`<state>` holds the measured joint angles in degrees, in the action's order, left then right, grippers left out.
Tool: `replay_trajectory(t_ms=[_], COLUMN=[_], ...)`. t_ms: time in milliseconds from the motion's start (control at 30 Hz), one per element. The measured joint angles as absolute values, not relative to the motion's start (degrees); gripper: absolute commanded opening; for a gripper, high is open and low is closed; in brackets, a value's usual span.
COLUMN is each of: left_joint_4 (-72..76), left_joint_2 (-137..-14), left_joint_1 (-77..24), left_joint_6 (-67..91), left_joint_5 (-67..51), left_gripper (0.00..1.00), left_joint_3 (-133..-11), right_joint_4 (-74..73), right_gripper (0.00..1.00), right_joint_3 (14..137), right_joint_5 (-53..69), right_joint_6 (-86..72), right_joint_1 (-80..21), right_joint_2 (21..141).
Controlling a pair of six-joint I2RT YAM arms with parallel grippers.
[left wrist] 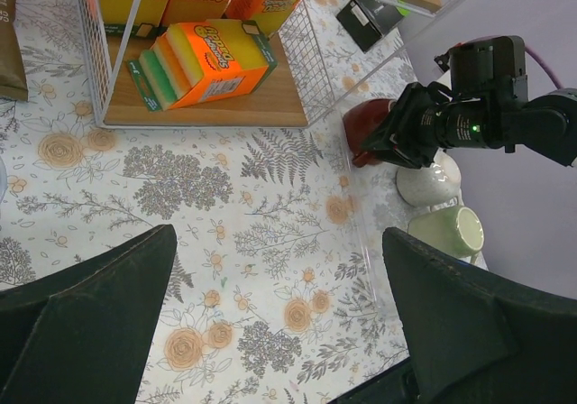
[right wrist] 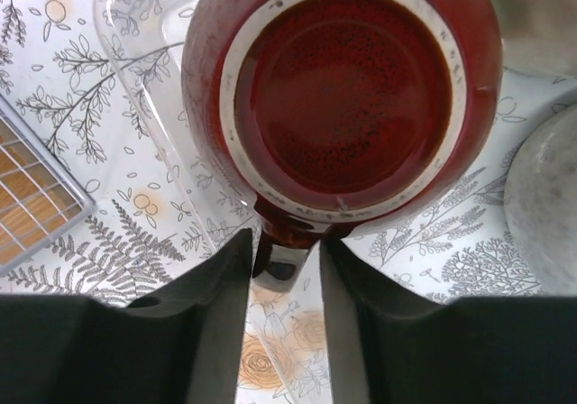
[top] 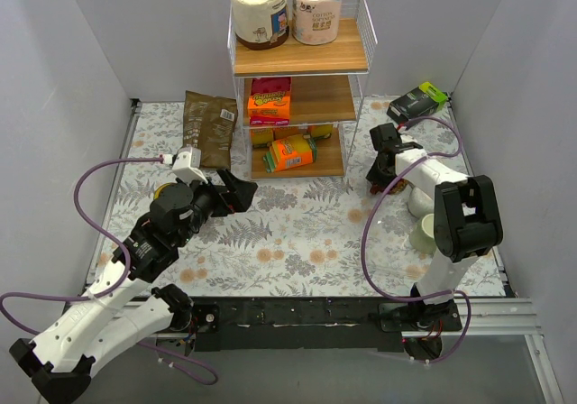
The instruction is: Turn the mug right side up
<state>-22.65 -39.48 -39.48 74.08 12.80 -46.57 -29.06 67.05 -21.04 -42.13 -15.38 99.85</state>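
Two mugs [left wrist: 428,183] [left wrist: 448,231] beside inverted red mug [right wrist: 352,88]; right jaws straddle handle [right wrist: 284,242], grip unclear; left jaws released.

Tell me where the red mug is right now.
In the left wrist view the red mug sits upside down on the robot's right, between the wire shelf and the white mug, with the right end effector straddling its handle.

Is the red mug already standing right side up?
No, the red mug shows its flat base and pale foot ring to the right wrist camera.
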Motion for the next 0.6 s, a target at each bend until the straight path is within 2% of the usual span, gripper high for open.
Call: replay_trajectory(t_ms=[33, 100, 133, 200, 433, 600], left_joint_4=[-22.65, -22.65, -22.65, -22.68, -22.63, -22.61], left_joint_2=[-39.51, -39.48, -39.44, -39.27, -37.98, -38.17], left_joint_1=[-39.48, -39.48, -39.48, -39.48, -39.48, -39.48], left_joint_6=[73.89, 73.71, 73.69, 73.69, 73.71, 73.87], left_joint_5=[12.80, 12.80, 12.80, 12.80, 12.38, 10.70], left_gripper=[0.98, 0.98, 0.98, 0.98, 0.98, 0.98], left_joint_3=[-46.59, -46.59, -46.59, -46.59, -46.59, -46.59], right_joint_4=[-29.04, -29.04, -29.54, -29.69, -28.93, -29.32], right_gripper=[0.26, 0.17, 0.09, 0.01, 0.01, 0.01], right_joint_3=[67.05, 67.16, 67.20, 67.37, 67.26, 63.75], right_joint_5=[-20.91, -20.99, -21.17, -21.02, -20.62, -18.72], right_joint_6=[-42.35, -42.46, -42.94, -43.13, -42.98, -41.45], right_joint_1=[-15.35, -15.38, -15.33, -15.22, -15.14, -15.00], right_joint_2=[99.90, 100.03, 100.03, 100.03, 99.57, 95.11])
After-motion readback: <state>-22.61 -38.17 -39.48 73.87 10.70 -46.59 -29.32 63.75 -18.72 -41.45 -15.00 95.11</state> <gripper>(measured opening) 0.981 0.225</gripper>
